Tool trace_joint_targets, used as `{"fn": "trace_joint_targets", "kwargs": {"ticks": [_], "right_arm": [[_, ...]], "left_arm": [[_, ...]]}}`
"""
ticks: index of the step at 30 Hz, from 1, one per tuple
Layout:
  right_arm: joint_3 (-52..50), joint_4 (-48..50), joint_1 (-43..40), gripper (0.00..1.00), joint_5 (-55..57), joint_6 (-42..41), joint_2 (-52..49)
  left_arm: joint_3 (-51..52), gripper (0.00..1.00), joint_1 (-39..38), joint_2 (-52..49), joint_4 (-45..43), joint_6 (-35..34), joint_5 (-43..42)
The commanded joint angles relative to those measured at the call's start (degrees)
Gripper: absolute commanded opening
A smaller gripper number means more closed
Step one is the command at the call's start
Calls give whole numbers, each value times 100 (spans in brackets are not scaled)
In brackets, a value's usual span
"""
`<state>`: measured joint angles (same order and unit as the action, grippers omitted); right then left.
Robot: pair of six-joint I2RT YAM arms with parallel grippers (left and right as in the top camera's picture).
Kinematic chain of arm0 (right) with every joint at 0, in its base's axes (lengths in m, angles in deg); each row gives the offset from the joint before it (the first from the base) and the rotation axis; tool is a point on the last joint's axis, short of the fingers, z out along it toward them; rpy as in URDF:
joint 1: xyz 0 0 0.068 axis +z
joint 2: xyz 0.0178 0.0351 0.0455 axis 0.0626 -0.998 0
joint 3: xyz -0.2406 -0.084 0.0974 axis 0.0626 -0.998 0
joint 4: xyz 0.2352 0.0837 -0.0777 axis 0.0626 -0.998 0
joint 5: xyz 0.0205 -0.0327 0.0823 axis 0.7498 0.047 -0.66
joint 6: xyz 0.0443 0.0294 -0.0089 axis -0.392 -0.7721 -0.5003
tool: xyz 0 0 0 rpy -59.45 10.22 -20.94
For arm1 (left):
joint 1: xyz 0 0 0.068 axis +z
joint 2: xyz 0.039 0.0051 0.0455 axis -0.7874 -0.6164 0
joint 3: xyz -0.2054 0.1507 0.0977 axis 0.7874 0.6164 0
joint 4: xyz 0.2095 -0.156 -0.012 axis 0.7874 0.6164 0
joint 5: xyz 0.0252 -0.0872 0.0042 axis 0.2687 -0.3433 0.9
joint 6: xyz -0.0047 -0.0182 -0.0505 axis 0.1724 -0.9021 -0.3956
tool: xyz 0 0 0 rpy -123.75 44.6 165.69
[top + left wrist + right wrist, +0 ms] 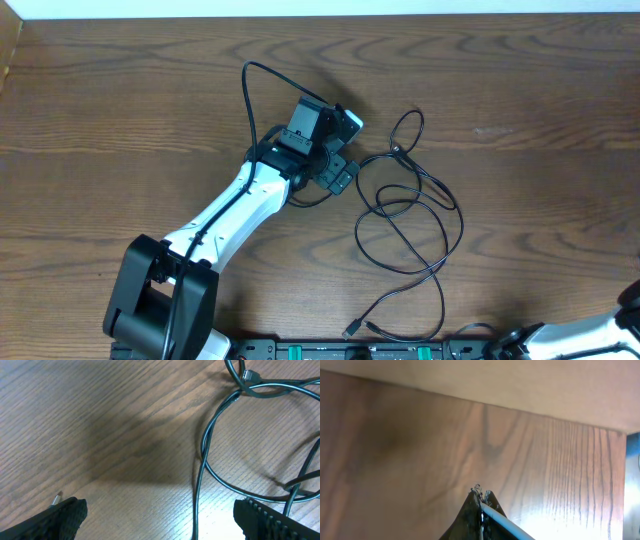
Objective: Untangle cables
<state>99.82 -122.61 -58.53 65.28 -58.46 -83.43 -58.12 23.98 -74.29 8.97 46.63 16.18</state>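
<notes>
Cables (405, 215) lie in black loops just right of the left gripper (340, 180), that arm reaching out low; the right arm sits well apart. Left wrist: fingers (65, 517) wide, holding nothing, a strand (200, 475) running lengthwise between them. Right wrist: fingertips (481, 505) look pressed together, holding nothing.

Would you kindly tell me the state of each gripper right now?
Left gripper: open, holding nothing; the thin black tangled cables lie on the table between its fingers.
Right gripper: shut, fingertips together, holding nothing.
</notes>
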Motion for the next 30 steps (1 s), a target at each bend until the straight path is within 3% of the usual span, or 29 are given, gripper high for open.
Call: {"fn": "trace_joint_targets", "kwargs": {"ticks": [1,6,15,16,17,20,30], "right_arm": [[44,85,-326,1,-389,291,-229],[61,310,-636,1,-979,363,-476],[61,411,-669,1,-1005,457,-1239],[61,409,-667,9,-1099,634,-1432],[61,409,-667,38,-1145,662,-1499],[61,404,-667,99,-1384,798,-1631],[820,-181,-470,99,-1993,1003,-1561]], "left_arm": [[31,99,2,15,-11,28,-9],[31,99,2,13,-46,28,-11],[31,99,2,13,-48,28,-11],[31,99,2,13,-46,28,-11],[31,99,2,13,-46,28,-11],[31,100,2,13,-46,26,-13],[31,100,2,13,-72,31,-11]]}}
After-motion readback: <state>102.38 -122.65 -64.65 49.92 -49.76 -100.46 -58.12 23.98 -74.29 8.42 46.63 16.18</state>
